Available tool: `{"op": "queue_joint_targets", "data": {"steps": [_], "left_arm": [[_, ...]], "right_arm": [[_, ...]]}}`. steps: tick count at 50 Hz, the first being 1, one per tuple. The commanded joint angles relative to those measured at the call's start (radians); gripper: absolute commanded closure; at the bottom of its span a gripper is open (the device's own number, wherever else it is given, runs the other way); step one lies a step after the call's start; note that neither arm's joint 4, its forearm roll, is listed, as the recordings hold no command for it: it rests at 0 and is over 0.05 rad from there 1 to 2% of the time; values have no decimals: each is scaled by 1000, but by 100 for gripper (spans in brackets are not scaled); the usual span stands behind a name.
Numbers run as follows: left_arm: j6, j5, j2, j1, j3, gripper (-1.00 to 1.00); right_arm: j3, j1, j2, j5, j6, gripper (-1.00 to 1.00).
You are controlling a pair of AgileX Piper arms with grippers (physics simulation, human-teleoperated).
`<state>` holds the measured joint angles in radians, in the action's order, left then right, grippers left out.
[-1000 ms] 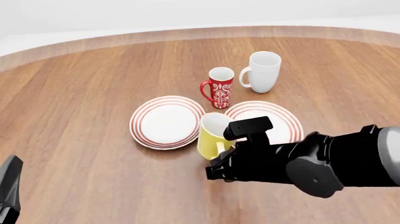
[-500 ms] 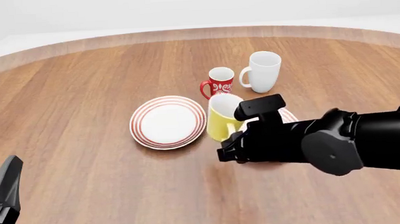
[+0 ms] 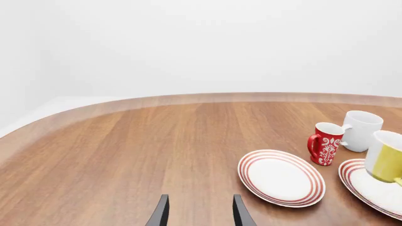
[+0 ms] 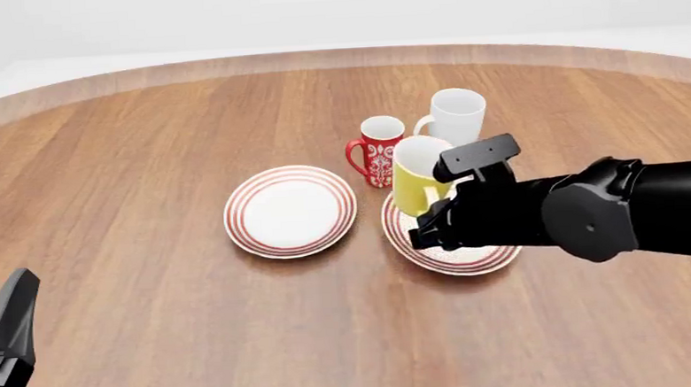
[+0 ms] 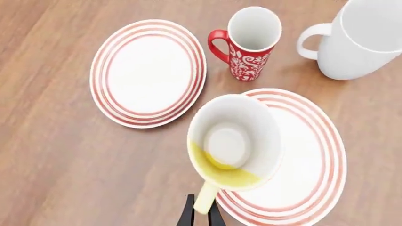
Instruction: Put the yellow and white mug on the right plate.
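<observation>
The yellow and white mug (image 4: 419, 174) hangs upright over the near-left part of the right plate (image 4: 473, 256), a white plate with red rings. My right gripper (image 4: 427, 230) is shut on the mug's yellow handle (image 5: 206, 197). In the right wrist view the gripper (image 5: 201, 214) pinches the handle, and the mug (image 5: 236, 141) overlaps the plate's (image 5: 311, 160) left rim. My left gripper (image 4: 5, 340) rests at the near left, far from the mugs. In the left wrist view it (image 3: 199, 214) is open and empty.
The look-alike left plate (image 4: 290, 210) lies just left of the right plate. A red white-patterned mug (image 4: 379, 150) and a taller white mug (image 4: 454, 121) stand right behind the right plate, close to the held mug. The wooden table's (image 4: 142, 151) far edge curves behind them.
My right gripper has carried the yellow mug up, to the right and away from me, from between the plates to over the right plate. The left arm has not moved.
</observation>
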<state>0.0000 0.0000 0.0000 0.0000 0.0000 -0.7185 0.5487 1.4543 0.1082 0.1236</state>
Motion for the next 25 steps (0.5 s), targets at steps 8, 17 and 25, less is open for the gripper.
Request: {"op": "queue_joint_targets", "data": {"steps": [8, 17, 25], "left_arm": [[0, 0, 0, 0, 0, -100], [0, 0, 0, 0, 0, -100], [0, 0, 0, 0, 0, -100]], "right_arm": [[-3, -56, 65, -59, -40, 100], [24, -58, 114, -134, -40, 100], [46, -75, 141, -185, -40, 100]]}}
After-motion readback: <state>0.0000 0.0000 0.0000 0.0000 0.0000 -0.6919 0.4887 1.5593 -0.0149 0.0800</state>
